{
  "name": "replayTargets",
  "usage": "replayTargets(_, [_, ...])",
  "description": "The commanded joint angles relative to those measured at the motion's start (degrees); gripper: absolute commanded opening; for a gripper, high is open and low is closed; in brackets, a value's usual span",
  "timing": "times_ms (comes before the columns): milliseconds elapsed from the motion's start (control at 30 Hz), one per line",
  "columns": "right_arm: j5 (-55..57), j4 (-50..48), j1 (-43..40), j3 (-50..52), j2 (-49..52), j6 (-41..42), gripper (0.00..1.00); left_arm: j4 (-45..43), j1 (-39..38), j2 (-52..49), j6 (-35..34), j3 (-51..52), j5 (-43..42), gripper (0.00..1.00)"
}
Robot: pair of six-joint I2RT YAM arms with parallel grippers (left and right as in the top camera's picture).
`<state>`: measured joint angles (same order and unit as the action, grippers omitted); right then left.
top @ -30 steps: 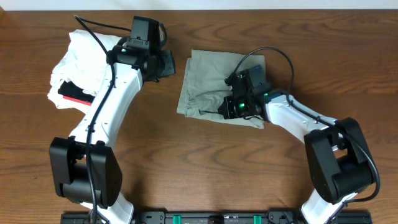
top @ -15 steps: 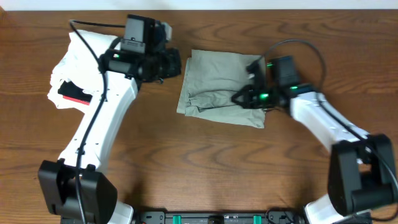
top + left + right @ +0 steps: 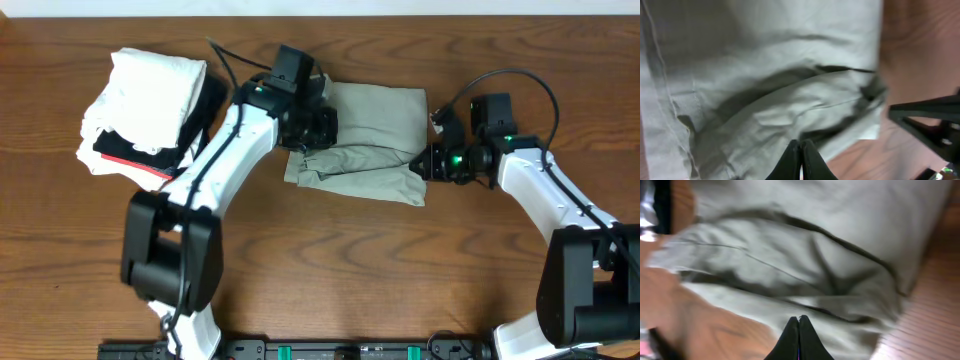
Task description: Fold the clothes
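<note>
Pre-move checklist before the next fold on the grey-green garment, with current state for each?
1. Left pincer shut: ok.
2. Right pincer shut: ok.
3. Fabric pinched in either pincer: cannot tell.
4. Grey-green folded fabric garment lying flat: not ok, creased ridge across its middle.
5. Pile of white, black and red clothes apart from the garment: ok.
6. Garment wholly on brown wooden table: ok.

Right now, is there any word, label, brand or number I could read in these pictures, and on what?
None: no text can be read in any view. The grey-green garment, the pile of white clothes and the wooden table show no lettering, labels or numbers.
</note>
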<state>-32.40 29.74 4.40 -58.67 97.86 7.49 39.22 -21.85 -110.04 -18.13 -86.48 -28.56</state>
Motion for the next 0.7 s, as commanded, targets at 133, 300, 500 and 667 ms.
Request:
replayTargets(133, [5.4,-8.3,-2.0,2.7,-0.1,-2.2,0.01,0.6,0.3,-3.0,0.6,0.9,3.1,0.06])
replayTargets(300, [6.1,-10.6,-2.1,2.7,0.1,-2.2,0.01,2.0,0.3,-3.1,0.6,0.9,8.9,0.06])
replayTargets(500, [6.1,-10.9,-2.0,3.6,1.4,-2.2,0.01,2.7,0.3,-3.1,0.6,1.0,10.5,0.06])
replayTargets(667, [6.0,-11.1,-1.4,5.5,3.7,-2.2,0.01,2.7,0.3,-3.7,0.6,1.0,10.5,0.06])
